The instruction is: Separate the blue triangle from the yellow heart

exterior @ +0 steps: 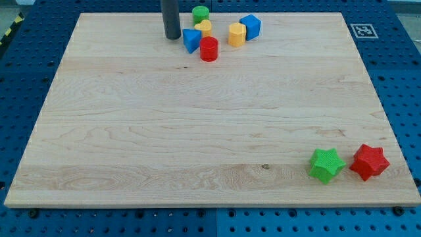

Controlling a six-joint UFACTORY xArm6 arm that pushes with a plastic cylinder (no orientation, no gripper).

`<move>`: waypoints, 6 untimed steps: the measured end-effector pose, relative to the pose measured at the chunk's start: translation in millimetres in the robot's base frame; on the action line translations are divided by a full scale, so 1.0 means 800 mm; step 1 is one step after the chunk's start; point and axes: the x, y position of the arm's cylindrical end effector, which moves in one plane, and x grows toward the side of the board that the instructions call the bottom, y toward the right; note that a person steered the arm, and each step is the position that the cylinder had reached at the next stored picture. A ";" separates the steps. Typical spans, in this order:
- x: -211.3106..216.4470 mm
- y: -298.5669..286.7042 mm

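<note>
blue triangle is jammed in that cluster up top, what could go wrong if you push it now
1. The blue triangle touches the yellow heart and the red cylinder; pushing from my tip, on its left, may drag both along.
2. The cluster sits near the board's top edge; blocks could slide off.

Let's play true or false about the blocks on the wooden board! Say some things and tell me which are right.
1. My tip stands to the view's left of the blue triangle. True.
2. The yellow heart sits alone at the view's bottom. False: it is at the view's top, against the blue triangle.
3. The green star and red star sit side by side at the view's bottom right. True.
4. The red cylinder is far from the blue triangle. False: it is right beside it.
</note>
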 end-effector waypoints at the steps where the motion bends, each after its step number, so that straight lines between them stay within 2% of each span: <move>1: 0.000 0.007; 3: 0.008 0.078; 6: 0.038 0.123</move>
